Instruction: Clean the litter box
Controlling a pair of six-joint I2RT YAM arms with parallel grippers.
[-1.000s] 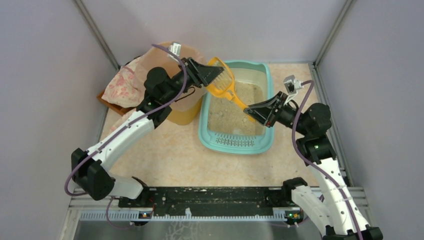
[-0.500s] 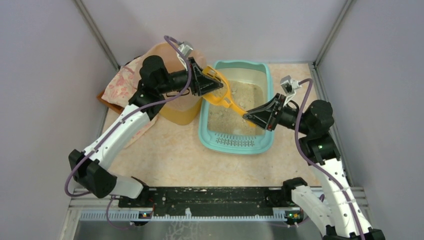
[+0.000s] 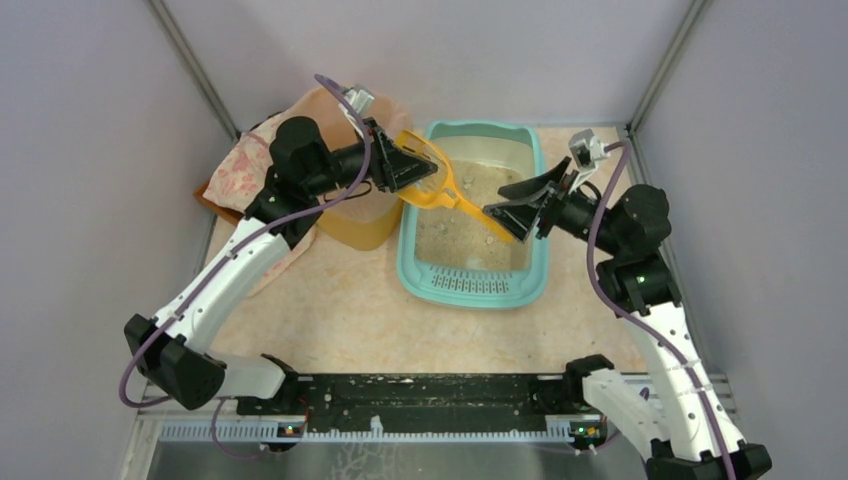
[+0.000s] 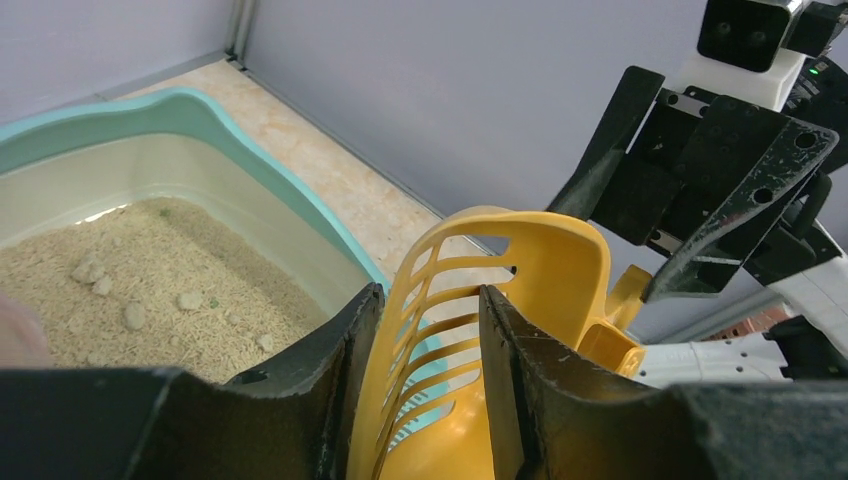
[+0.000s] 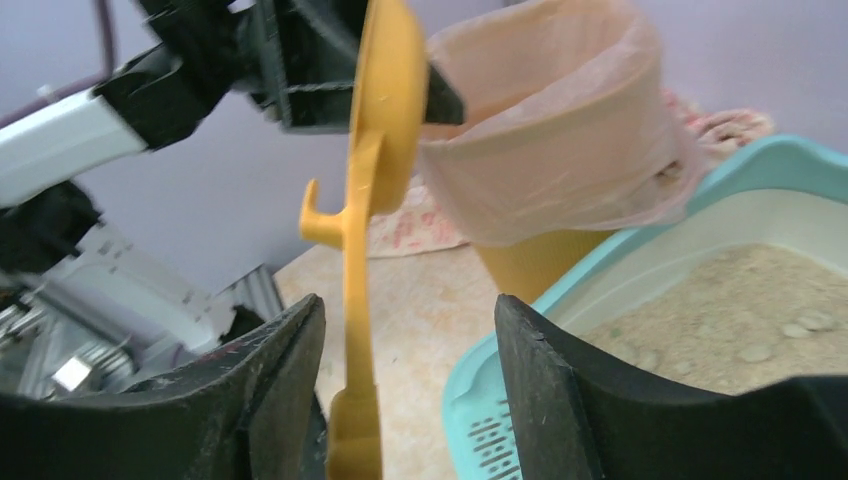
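Observation:
The teal litter box (image 3: 408,262) lies mid-table with beige litter and a few pale clumps (image 4: 132,316) in it. A yellow slotted scoop (image 3: 447,188) hangs tilted over its left rim. My left gripper (image 3: 424,166) is shut on the scoop's slotted head (image 4: 560,270), one finger on each side. My right gripper (image 3: 506,207) stands open around the scoop's handle (image 5: 358,300); the handle sits near the left finger with a wide gap to the right finger (image 5: 560,360). The box's slotted grille (image 5: 492,440) is at its near end.
A round yellow bin (image 3: 366,226) with a peach bag liner (image 5: 560,150) stands just left of the litter box, under my left wrist. A floral cloth (image 3: 240,166) on a brown tray lies at the far left. Grey walls close in on three sides.
My left gripper closed on the scoop's head. My right gripper then opened and let go of the handle, rising slightly toward the box's right rim.

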